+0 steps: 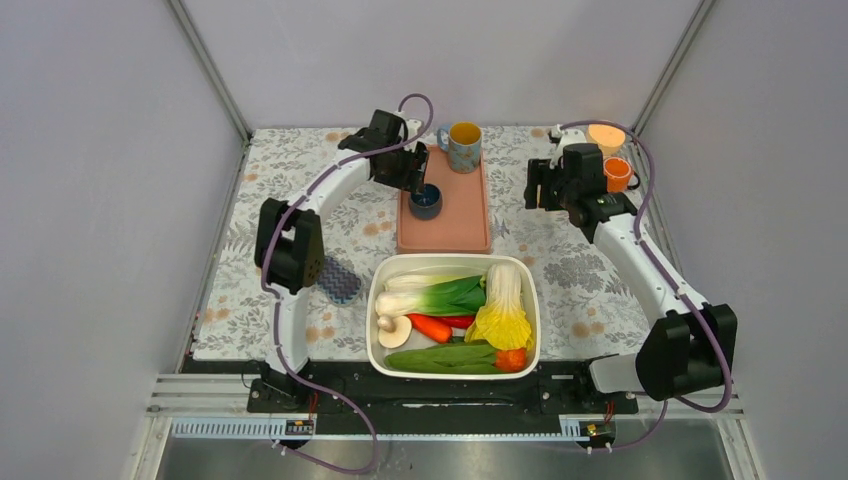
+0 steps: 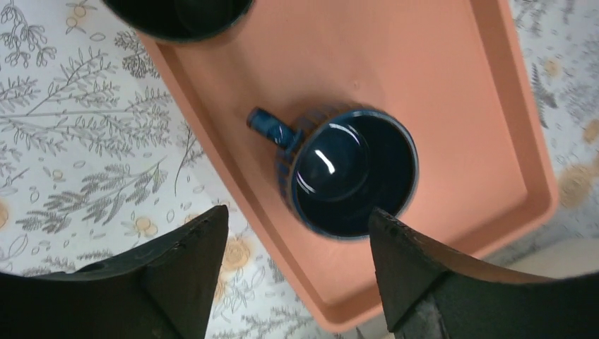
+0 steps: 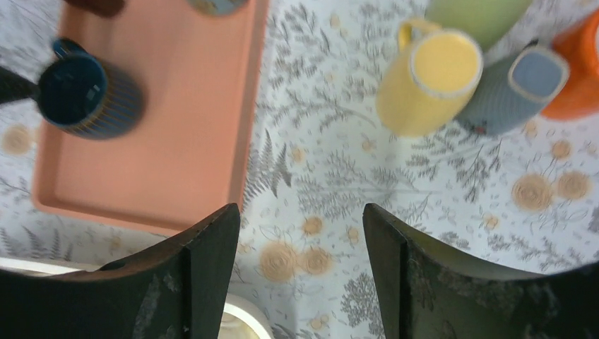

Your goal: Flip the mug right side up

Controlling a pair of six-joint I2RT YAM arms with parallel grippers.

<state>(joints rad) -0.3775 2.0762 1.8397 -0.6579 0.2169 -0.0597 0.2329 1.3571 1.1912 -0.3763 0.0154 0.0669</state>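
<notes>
on pink tray point(image 2: 494, 127), upright navy mug point(image 2: 346, 173)

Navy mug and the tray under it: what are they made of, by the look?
Mug: probably glazed ceramic. It is glossy, with a sharp white glint inside and fine ribs on the outer wall. Tray: likely moulded plastic in matte salmon, with even colour, no glare and a rounded raised rim. Silicone or coated metal cannot be ruled out.
</notes>
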